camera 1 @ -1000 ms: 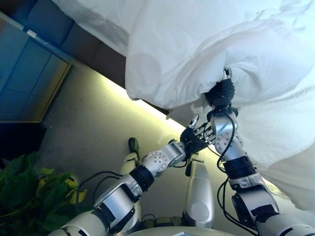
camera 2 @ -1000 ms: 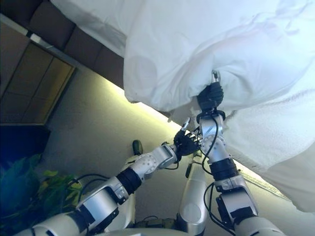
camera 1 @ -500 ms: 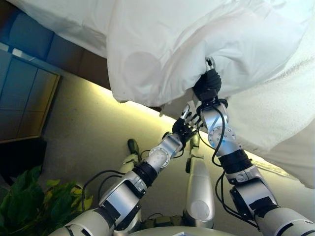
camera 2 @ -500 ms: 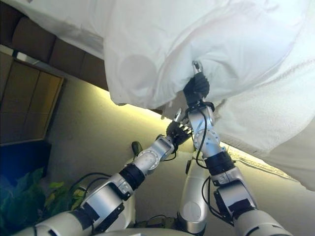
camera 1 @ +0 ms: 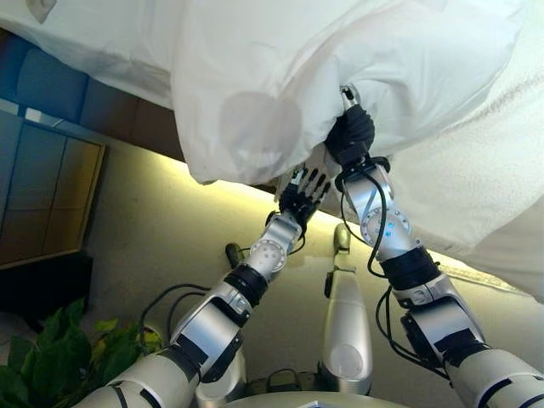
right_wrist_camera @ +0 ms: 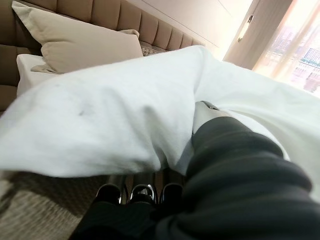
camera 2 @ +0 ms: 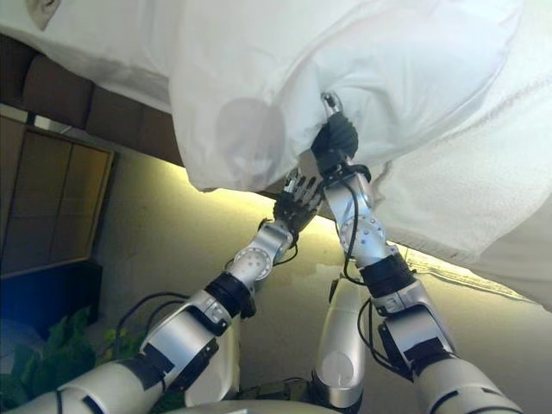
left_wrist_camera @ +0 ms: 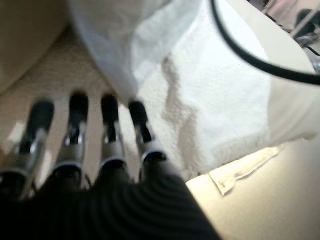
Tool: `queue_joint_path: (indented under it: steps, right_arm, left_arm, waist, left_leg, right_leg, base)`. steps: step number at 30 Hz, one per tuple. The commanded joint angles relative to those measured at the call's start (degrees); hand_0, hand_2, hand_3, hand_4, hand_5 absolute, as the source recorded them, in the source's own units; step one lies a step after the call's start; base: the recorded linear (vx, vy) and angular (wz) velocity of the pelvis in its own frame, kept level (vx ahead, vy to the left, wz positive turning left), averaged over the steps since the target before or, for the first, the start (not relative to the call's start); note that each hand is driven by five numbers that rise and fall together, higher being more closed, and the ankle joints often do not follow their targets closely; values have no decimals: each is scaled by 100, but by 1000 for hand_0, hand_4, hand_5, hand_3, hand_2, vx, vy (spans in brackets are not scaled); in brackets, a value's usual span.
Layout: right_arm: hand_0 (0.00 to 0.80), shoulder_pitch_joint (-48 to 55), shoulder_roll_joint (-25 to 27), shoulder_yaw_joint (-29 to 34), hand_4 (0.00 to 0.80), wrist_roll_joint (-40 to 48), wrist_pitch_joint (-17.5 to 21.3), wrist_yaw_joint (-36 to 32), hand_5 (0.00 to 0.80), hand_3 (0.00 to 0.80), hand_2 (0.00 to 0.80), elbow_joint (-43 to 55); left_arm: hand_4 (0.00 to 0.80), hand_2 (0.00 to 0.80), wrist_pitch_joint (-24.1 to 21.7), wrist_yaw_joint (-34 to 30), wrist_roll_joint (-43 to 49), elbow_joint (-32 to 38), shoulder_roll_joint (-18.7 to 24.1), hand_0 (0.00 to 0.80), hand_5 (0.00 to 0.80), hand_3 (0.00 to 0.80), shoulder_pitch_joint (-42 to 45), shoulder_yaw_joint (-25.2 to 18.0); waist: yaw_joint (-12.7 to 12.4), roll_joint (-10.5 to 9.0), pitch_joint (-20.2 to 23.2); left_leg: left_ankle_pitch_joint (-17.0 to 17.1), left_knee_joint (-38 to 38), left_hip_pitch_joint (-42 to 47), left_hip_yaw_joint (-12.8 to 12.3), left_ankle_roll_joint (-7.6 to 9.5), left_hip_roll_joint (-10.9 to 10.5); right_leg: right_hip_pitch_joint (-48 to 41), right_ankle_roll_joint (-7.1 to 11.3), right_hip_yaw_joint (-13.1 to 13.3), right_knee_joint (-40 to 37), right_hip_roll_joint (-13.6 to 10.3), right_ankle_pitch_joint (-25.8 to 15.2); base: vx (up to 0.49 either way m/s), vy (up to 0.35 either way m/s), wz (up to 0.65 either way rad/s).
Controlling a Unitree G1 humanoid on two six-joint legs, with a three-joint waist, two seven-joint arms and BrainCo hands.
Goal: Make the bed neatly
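A white duvet (camera 1: 340, 59) hangs bunched over the side of the bed. My right hand (camera 1: 350, 136) is raised into its lower fold and shut on the cloth; in the right wrist view the duvet (right_wrist_camera: 115, 115) drapes over the hand. My left hand (camera 1: 304, 189) is just below and beside it, open, its straight fingers (left_wrist_camera: 107, 125) pointing up at the duvet's edge. A white rough-textured cover (left_wrist_camera: 220, 100) lies under the duvet, also seen as the cover (camera 1: 476, 170) on the right.
A beige pillow (right_wrist_camera: 75, 42) leans on the tufted brown headboard (right_wrist_camera: 130, 22). The bed's dark padded side (camera 1: 110, 106) runs along the lit floor. A panelled cabinet (camera 1: 42, 195) and a green plant (camera 1: 51, 365) stand at the left. A bright window (right_wrist_camera: 295, 50) is behind.
My left hand has moved from below the right wrist to the duvet's edge beside the right hand. The right hand has held the fold in place.
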State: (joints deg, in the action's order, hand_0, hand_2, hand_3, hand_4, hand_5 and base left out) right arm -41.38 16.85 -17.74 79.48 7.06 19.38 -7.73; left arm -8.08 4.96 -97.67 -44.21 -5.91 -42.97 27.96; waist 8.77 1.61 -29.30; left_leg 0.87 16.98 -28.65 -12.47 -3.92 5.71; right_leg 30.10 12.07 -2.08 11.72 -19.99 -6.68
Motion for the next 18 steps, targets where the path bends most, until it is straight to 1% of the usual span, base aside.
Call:
queue_joint_path:
  steps: [1,3,8,9,10,13,15,18]
  right_arm:
    - [800,-643,98,128,800,-115,123,-153,800,800,800,816]
    - [800,-613,82,160,800,-116,144,-165,800,800,800,793]
    - [800,-587,87,170,800,-157,203,-123,800,800,800,823]
    - [800,-557,57,198,800,-149,314,-127,800,800,800,845]
    - [800,-520,32,224,800,-154,345,-162,800,800,800,839]
    - [800,-386,-17,298,800,-131,482,-286,800,800,800,818]
    - [800,-324,-50,333,800,-159,552,-314,800,800,800,829]
    - [800,-208,-98,386,800,-207,722,-312,800,800,800,890]
  left_arm:
    - [0,0,131,-384,-108,-194,-613,0,0,0,-589,-58]
    - [0,0,184,-443,-120,-195,-641,0,0,0,-512,-11]
    - [0,0,106,-442,-146,-175,-704,0,0,0,-422,58]
    - [0,0,163,-536,-59,-150,-707,0,0,0,-437,94]
    - [0,0,166,-553,2,-101,-712,0,0,0,-403,124]
    - [0,0,35,-665,-168,47,-685,0,0,0,-251,232]
    - [0,0,-157,-712,-296,119,-683,0,0,0,-174,240]
    - [0,0,-297,-729,-379,308,-571,0,0,0,-34,267]
  waist:
    - [41,107,134]
    - [25,130,140]
    - [-9,131,152]
    - [-56,91,157]
    - [-73,88,158]
    - [-149,75,147]
    - [-198,70,135]
    - [-311,46,136]
  left_leg:
    - [591,-295,-41,368,-414,391]
    - [591,-310,-24,392,-418,379]
    - [588,-335,-15,426,-416,364]
    - [587,-337,-66,475,-405,371]
    - [583,-339,-78,492,-402,374]
    - [575,-322,-109,571,-400,376]
    - [558,-307,-122,621,-393,365]
    - [524,-253,-185,724,-375,345]
  right_leg:
    - [-182,46,-242,-58,-284,-216]
    - [-233,46,-274,-74,-291,-207]
    - [-276,48,-317,-84,-299,-189]
    - [-293,62,-377,-115,-295,-188]
    - [-316,61,-407,-132,-286,-187]
    - [-397,56,-495,-156,-272,-186]
    - [-425,54,-544,-144,-281,-171]
    - [-443,54,-626,-115,-294,-155]
  base:
    - [0,0,0]
    - [0,0,0]
    - [-14,-23,4]
    - [-60,-101,2]
    - [-68,-128,5]
    - [-25,-96,11]
    - [-13,-80,13]
    - [-15,-112,8]
